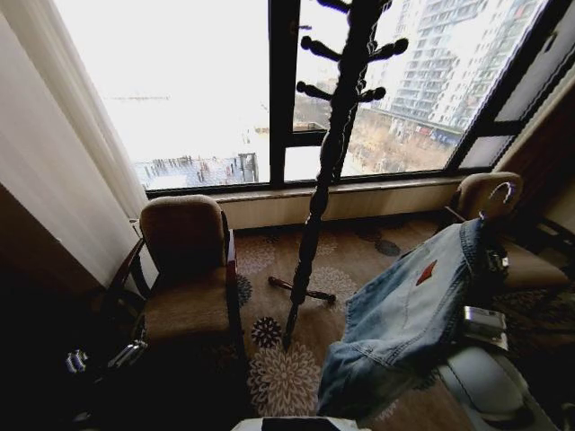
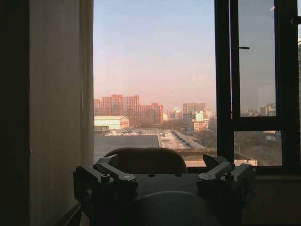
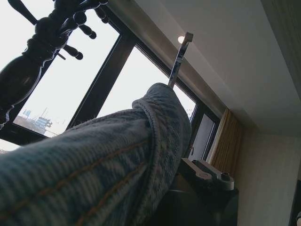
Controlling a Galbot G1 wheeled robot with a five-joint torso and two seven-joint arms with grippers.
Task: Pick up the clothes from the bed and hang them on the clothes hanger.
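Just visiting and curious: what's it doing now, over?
Right gripper holds denim jacket, hanger hook up. Left gripper low by armchair. Coat stand ahead.

The coat stand (image 1: 328,162) is standing on the carpet (image 1: 287,377) between two armchairs, left armchair (image 1: 184,269) and right armchair (image 1: 499,224). The denim jacket (image 1: 404,323) is hanging before the right one, blocking that side; the carpet between stand and left armchair is lying open.

The denim jacket (image 1: 404,314) is showing faded, coarsely woven cloth with raised stitched seams. The coat stand (image 1: 328,162) is looking like dark, glossy turned wood, and the hanger hook (image 3: 180,59) is gleaming as metal.
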